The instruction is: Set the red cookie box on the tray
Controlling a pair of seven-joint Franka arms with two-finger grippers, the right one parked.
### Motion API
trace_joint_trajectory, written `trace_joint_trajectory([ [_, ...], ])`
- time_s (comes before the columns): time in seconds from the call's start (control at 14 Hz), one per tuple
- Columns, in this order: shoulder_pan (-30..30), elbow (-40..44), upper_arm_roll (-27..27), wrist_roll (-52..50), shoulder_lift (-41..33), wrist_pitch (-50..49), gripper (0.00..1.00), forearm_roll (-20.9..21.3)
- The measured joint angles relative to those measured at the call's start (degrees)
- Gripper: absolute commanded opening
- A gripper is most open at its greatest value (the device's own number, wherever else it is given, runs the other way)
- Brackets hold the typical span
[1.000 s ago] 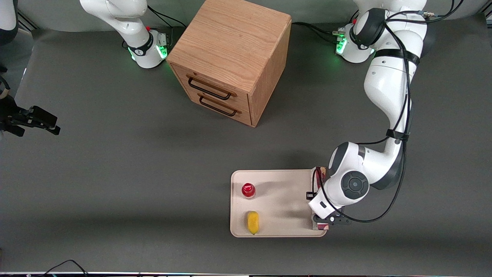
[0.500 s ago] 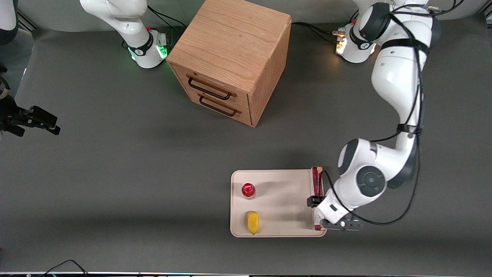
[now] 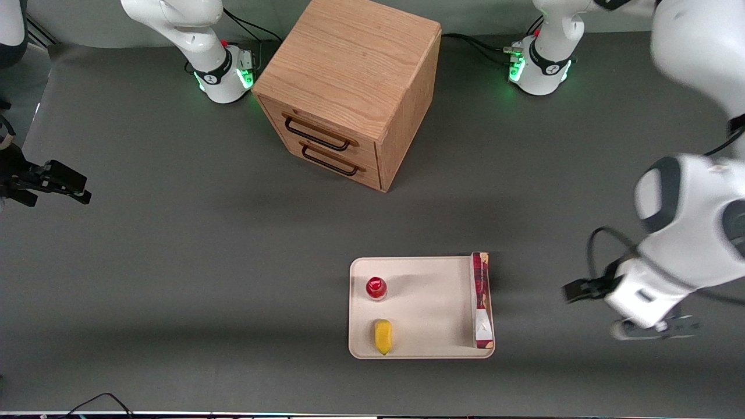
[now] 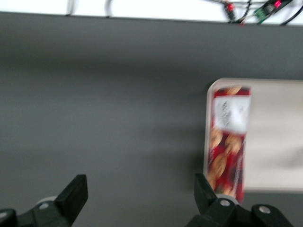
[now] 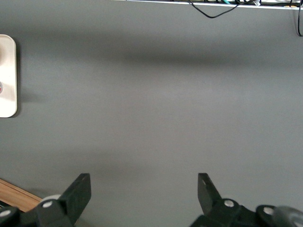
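Note:
The red cookie box (image 3: 481, 299) stands on its long narrow edge on the cream-white tray (image 3: 428, 308), along the rim at the working arm's end. It also shows in the left wrist view (image 4: 229, 142), on the tray's edge (image 4: 274, 137), with its white label showing. My left gripper (image 3: 652, 326) hangs over bare table, well away from the tray toward the working arm's end. In the wrist view the gripper (image 4: 139, 194) is open and empty, with the box just beside one fingertip (image 4: 204, 189).
A red-capped bottle (image 3: 376, 287) and a yellow object (image 3: 383, 336) stand on the tray. A wooden drawer cabinet (image 3: 349, 87) stands farther from the front camera. The tray's edge shows in the right wrist view (image 5: 7, 75).
The gripper has let go of the cookie box, left it on the tray, and swung away toward the working arm's end of the table. The box has not moved since.

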Motion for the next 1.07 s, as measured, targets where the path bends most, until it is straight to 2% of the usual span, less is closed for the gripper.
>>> trace_joint_trajectory([
  [0.21,3.7,-4.6,0.1,5.1,-9.8,-7.2,1.00,0.0],
  [0.5,4.6,-16.0,0.0,6.0,-22.1,-8.7,1.00,0.0],
  [0.71,4.6,-19.5,0.0,6.0,-26.8,-10.5,1.00,-0.1],
  [1.07,5.3,-21.7,0.1,6.9,-29.0,-10.5,1.00,-3.8],
])
